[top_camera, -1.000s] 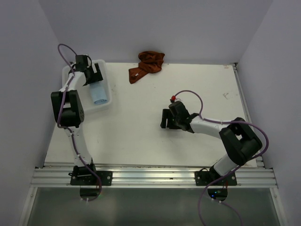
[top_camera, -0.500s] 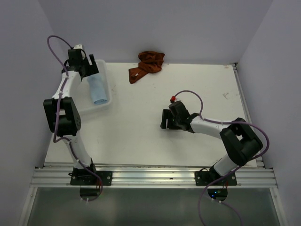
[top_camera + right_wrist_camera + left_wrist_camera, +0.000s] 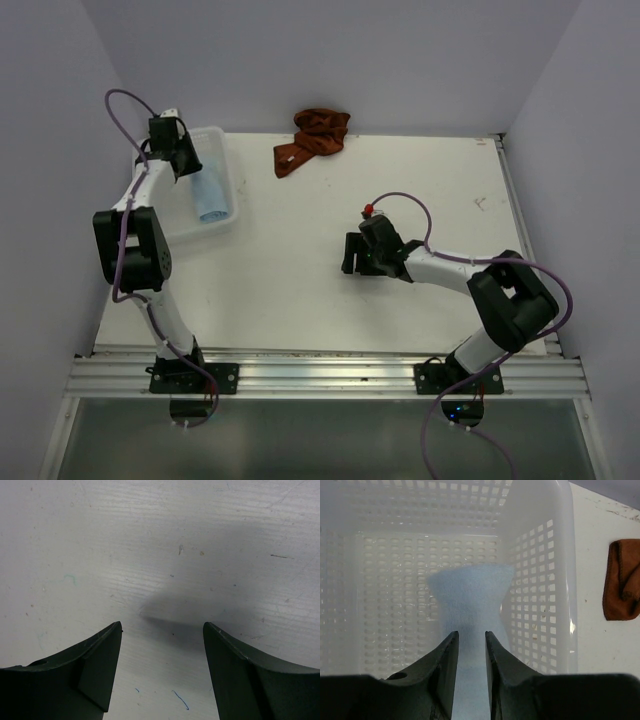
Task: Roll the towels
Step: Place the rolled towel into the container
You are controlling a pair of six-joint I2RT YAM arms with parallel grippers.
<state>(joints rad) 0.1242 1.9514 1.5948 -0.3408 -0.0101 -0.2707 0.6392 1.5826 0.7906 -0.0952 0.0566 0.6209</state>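
The light blue towel point(image 3: 209, 197) lies lengthwise inside the white mesh basket point(image 3: 226, 152). The left wrist view shows this blue towel point(image 3: 470, 595) on the basket floor, wider than the gap between my fingers and passing beneath them. My left gripper point(image 3: 184, 160) point(image 3: 471, 634) hangs over the basket's far end, its jaws a narrow gap apart and holding nothing. The rust towel point(image 3: 314, 138) point(image 3: 622, 580) lies crumpled at the table's back edge. At mid-table my right gripper point(image 3: 351, 254) point(image 3: 162, 626) is wide open over bare tabletop.
The basket wall point(image 3: 536, 585) rises close on the right of my left fingers. White walls close in the table at the back and both sides. A metal rail point(image 3: 320, 375) runs along the near edge.
My left arm has risen a little over the basket's far end, and its jaws have narrowed from wide open. The blue towel stays in the basket. The right arm has not moved.
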